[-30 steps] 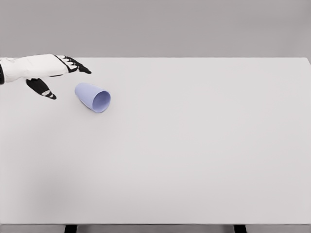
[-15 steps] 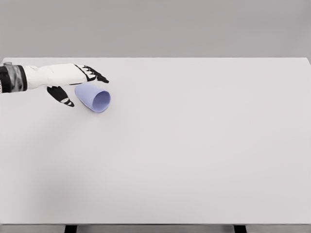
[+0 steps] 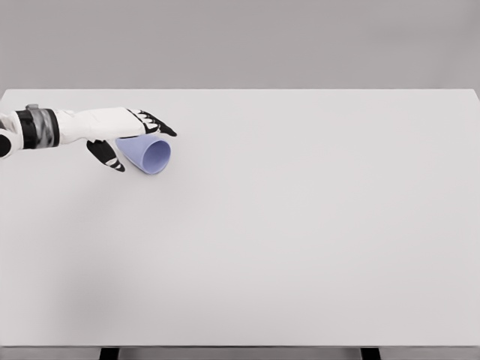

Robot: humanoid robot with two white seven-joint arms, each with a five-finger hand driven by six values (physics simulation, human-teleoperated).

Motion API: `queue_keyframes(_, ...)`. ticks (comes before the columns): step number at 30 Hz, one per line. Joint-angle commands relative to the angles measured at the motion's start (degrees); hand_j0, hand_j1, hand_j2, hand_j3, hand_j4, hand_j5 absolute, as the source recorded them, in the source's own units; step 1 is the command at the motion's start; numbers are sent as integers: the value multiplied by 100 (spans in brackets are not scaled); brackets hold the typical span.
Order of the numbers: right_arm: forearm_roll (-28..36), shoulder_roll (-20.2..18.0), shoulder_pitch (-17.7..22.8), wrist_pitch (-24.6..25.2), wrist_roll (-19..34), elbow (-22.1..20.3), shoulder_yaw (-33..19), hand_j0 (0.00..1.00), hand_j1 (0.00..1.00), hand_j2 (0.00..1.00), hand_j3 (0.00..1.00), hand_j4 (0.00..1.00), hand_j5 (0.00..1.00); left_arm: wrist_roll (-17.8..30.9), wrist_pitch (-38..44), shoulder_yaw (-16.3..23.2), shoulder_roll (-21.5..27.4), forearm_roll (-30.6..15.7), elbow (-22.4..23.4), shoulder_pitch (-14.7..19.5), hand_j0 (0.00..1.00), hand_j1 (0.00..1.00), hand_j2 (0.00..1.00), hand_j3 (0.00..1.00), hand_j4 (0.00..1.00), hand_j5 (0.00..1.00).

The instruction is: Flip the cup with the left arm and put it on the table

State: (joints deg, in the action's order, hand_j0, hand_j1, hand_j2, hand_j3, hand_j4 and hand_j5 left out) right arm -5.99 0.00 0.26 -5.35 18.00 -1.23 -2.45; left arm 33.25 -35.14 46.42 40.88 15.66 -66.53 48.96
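Observation:
A pale blue cup [image 3: 149, 156] lies on its side on the white table [image 3: 300, 225], far left, with its open mouth turned toward the front right. My left hand [image 3: 139, 141] reaches in from the left edge and is spread over the cup's closed end. The fingers [image 3: 159, 124] extend above and behind the cup, and the thumb [image 3: 107, 155] hangs down on its near-left side. The hand is open around the cup, not closed on it. The cup's base is partly hidden behind the hand.
The table's far edge runs just behind the hand, and its left edge is close by. Two dark table legs [image 3: 109, 353] show under the front edge.
My left hand has moved steadily to the right, from clear of the cup to straddling its closed end. The cup has stayed in place.

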Motion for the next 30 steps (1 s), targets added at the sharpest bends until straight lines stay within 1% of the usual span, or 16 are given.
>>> queue_keyframes(1, 1, 0, 0, -1, 2, 0, -1, 100, 100, 100, 100, 100, 100, -3, 14, -10, -80, -19, 245, 0, 100, 100, 100, 100, 100, 100)
queue_keyframes(3, 1, 0, 0, -1, 2, 0, -1, 100, 100, 100, 100, 100, 100, -3, 14, -19, -133, -19, 342, 0, 100, 100, 100, 100, 100, 100)
queue_keyframes(16, 1, 0, -9, -1, 2, 0, -1, 100, 100, 100, 100, 100, 100, -3, 14, -63, -247, 34, 439, 9, 100, 100, 100, 100, 100, 100)
queue_keyframes(19, 1, 0, -9, -1, 2, 0, -1, 100, 100, 100, 100, 100, 100, -3, 14, -98, -387, 131, 588, 35, 100, 100, 100, 100, 100, 100)
queue_keyframes(28, 1, 0, 0, -1, 2, 0, -1, 100, 100, 100, 100, 100, 100, -3, 14, -98, -502, 148, 746, 53, 100, 100, 100, 100, 100, 100)
queue_keyframes(30, 1, 0, 0, -1, 2, 0, -1, 100, 100, 100, 100, 100, 100, -3, 14, -107, -511, 227, 782, 53, 100, 100, 100, 100, 100, 100)
